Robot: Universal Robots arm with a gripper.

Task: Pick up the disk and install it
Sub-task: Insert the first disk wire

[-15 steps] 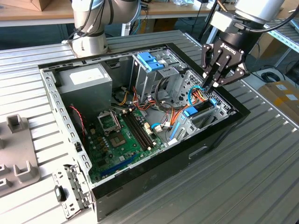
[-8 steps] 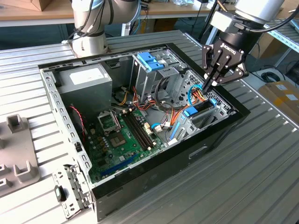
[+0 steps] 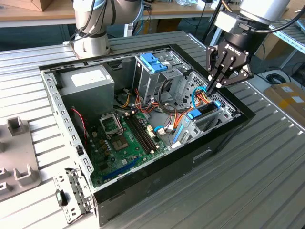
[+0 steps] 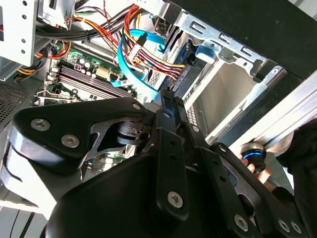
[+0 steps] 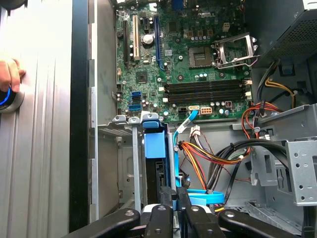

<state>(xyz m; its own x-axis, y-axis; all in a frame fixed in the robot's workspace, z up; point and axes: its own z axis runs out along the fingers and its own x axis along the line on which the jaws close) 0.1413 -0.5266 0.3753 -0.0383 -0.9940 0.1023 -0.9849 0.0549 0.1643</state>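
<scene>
Blue-framed disk (image 5: 154, 146) — green motherboard (image 5: 178, 59)

The end effector (image 3: 215, 85) hung just above the drive cage (image 3: 209, 117) at the corner of the open computer case (image 3: 157, 167), with its fingers drawn close together. The disk (image 5: 154, 148) already stood on edge in the cage, between metal walls, so the room on both sides was narrow. A bundle of coloured cables (image 5: 208, 156) and a light blue flat cable (image 4: 130, 59) crowded the side toward the motherboard (image 3: 128, 138). Above the motherboard the space was open. Beside the case, on the desk (image 3: 248, 181), a person's hand (image 5: 9, 74) rested on a round knob (image 5: 10, 99).
</scene>
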